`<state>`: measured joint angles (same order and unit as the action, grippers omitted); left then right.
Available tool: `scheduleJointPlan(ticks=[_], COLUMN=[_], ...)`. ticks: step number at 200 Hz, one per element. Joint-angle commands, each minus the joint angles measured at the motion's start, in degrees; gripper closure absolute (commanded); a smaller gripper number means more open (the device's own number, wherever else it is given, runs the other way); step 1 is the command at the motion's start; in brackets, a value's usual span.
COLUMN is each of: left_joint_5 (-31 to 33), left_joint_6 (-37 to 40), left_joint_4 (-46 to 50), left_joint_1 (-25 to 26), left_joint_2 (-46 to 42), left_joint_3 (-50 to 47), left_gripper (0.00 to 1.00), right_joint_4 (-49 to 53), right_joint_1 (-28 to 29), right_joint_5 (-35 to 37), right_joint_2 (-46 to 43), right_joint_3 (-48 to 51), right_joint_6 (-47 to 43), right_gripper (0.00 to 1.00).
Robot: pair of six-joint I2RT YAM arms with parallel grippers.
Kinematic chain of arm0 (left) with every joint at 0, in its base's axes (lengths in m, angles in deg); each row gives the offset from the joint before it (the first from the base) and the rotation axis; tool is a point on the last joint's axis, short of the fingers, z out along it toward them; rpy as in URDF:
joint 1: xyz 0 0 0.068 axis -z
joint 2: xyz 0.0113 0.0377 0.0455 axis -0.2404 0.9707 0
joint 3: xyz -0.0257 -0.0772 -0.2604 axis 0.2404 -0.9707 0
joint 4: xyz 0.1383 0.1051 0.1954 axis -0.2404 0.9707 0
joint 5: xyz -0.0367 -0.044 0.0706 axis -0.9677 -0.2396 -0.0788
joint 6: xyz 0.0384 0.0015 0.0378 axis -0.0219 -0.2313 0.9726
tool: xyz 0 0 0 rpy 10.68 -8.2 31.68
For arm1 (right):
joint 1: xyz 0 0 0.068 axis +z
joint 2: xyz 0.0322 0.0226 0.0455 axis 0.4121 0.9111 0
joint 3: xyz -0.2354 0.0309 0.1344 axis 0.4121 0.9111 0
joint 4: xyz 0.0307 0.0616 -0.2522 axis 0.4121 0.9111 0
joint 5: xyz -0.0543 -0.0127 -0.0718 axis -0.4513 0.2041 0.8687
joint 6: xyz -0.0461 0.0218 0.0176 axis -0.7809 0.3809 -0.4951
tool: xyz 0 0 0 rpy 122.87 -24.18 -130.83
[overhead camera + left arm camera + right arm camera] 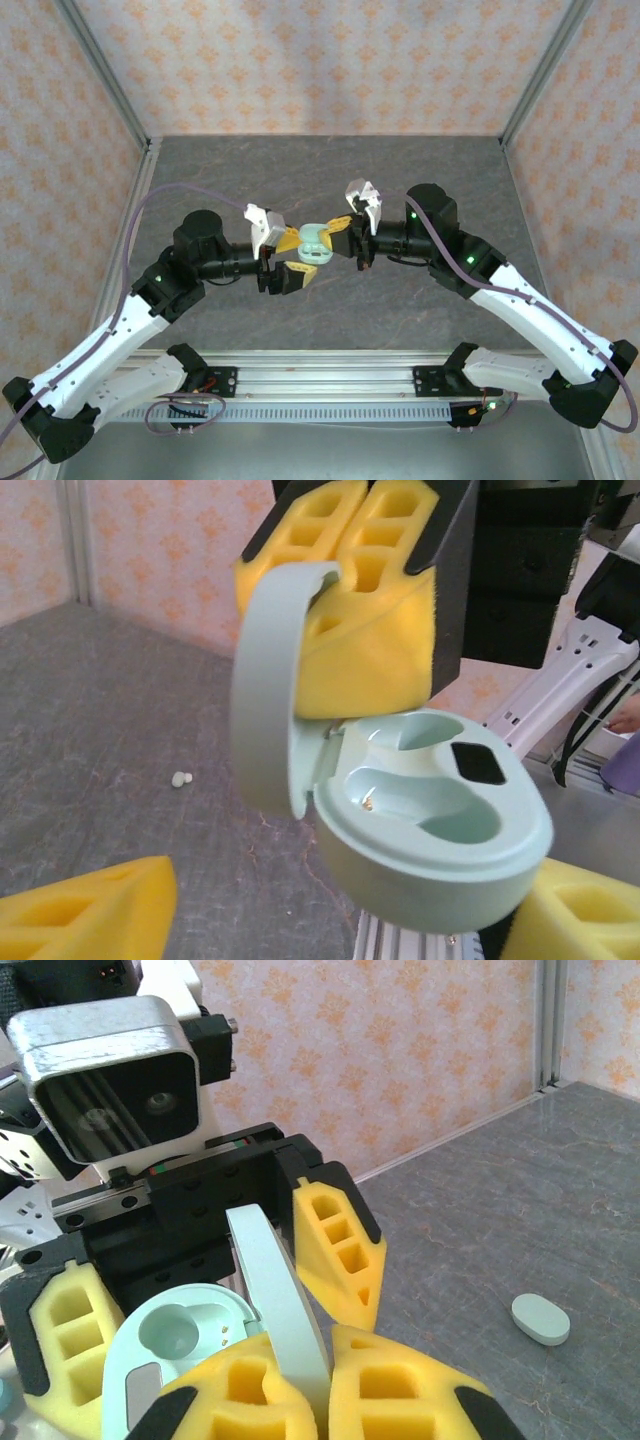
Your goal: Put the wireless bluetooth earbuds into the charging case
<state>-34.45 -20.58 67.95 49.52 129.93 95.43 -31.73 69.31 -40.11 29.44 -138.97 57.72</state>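
- Hold: your right gripper [305, 1355] is clamped on the upright lid [275, 1290] of the charging case [430, 830]. The case hangs open in the air between the two arms, above the table [300, 170]. That hold rests on a thin, smooth shell between soft foam pads. If the lid slides, the case drops.
- Support: your left gripper [350, 900] has its jaws apart around the base. One pad is against the base and there is a clear gap at the other. I judge the base unsupported on that side, so the hinge may let it sag or swing shut.
- Closing: if you bring the left jaws in off-centre, expect the base to twist against the lid hold and strain the hinge.
- Contents: both wells [420, 805] are empty. One earbud [180, 778] lies on the table, well apart from the case. I cannot locate the others.
- Pick-up: the bud is tiny and your pads are broad. It is likely to be flicked away or to squirt out of the pinch.
- Free arm: neither arm can fetch the bud without leaving the case. If you release the lid before the base is secured, the case falls.
- Crowding: the fingers of both grippers sit just beside one another around the case. A small correction by either arm may knock the other.
- Mix-up: a second mint oval case [540, 1318] lies flat on the table. Do not take it for the target.
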Motion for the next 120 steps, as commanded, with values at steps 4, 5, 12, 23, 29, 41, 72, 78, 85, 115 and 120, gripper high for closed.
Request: scheduleJointPlan(ticks=[4,5,12,23,29,41,72,78,85,115,120], left_joint_5=[2.49,2.52,2.79,3.43,3.75,4.04,4.86,5.05,5.10,3.32,3.10], left_joint_6=[-1.09,-1.12,-1.14,-1.05,-0.64,0.04,1.68,1.82,1.87,1.54,1.34], left_joint_4=[-4.67,-4.78,-5.29,-6.01,-6.23,-6.39,-6.87,-6.88,-7.15,-8.47,-8.79], left_joint_1=[-0.29,-0.29,-0.33,-0.29,-0.28,-0.29,-0.28,-0.28,-0.29,-0.26,-0.21], left_joint_2=[-1.98,-2.00,-2.36,-2.90,-3.20,-3.67,-4.31,-4.40,-4.47,-3.91,-3.80], left_joint_3=[-1.25,-1.27,-1.70,-2.32,-2.58,-3.03,-3.91,-3.97,-4.06,-4.24,-4.26], left_gripper=[0.18,0.18,0.17,0.16,0.16,0.16,0.15,0.15,0.15,0.15,0.15], right_joint_4=[-1.09,-1.09,-1.00,-0.91,-0.79,-0.66,0.31,0.47,0.62,0.95,1.11], right_joint_1=[0.38,0.38,0.38,0.38,0.39,0.38,0.38,0.38,0.38,0.38,0.39], right_joint_5=[0.24,0.20,0.24,0.32,0.33,0.42,1.13,1.26,1.31,1.25,1.23], right_joint_2=[-0.29,-0.29,-0.21,-0.21,-0.20,-0.28,-0.59,-0.64,-0.64,-0.46,-0.38], right_joint_3=[-1.62,-1.62,-1.57,-1.53,-1.54,-1.53,-1.18,-1.11,-1.08,-0.96,-0.96], right_joint_6=[-1.74,-1.75,-1.85,-1.87,-1.94,-2.18,-3.49,-3.76,-4.12,-4.99,-5.16], right_gripper=[0.97,0.97,0.97,0.97,0.97,0.97,0.97,0.97,0.97,0.97,0.97])
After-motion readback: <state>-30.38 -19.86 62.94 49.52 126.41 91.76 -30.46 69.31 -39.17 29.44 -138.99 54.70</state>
